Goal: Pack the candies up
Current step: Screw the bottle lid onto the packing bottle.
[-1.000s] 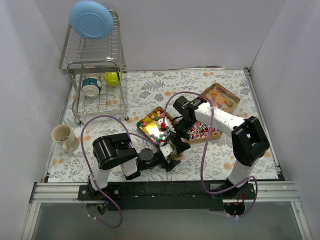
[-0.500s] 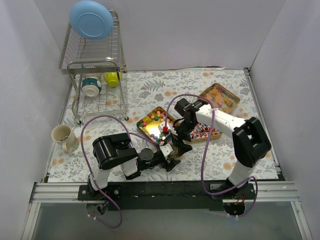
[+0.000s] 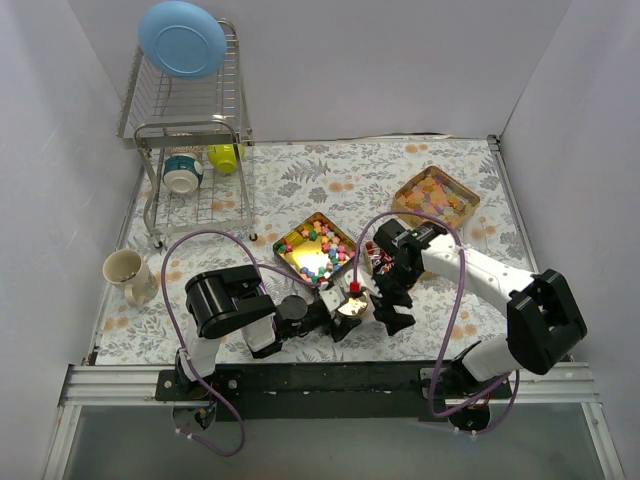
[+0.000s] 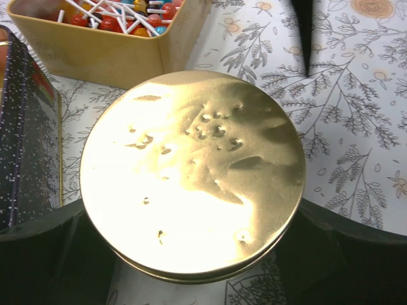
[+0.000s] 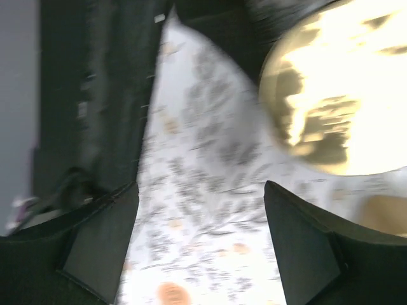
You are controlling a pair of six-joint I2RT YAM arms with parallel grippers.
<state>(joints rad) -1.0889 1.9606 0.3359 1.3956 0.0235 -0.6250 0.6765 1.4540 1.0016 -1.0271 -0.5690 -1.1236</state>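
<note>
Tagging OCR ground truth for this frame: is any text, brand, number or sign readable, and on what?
No readable text in any view.
gold lid: only dents and glare, no lettering.
dark speckled box: dotted pattern, no words on the part that shows.
candies: any print is too small to read.
mug: too small to tell whether it bears print.
Right wrist view: motion-blurred, nothing legible.
</note>
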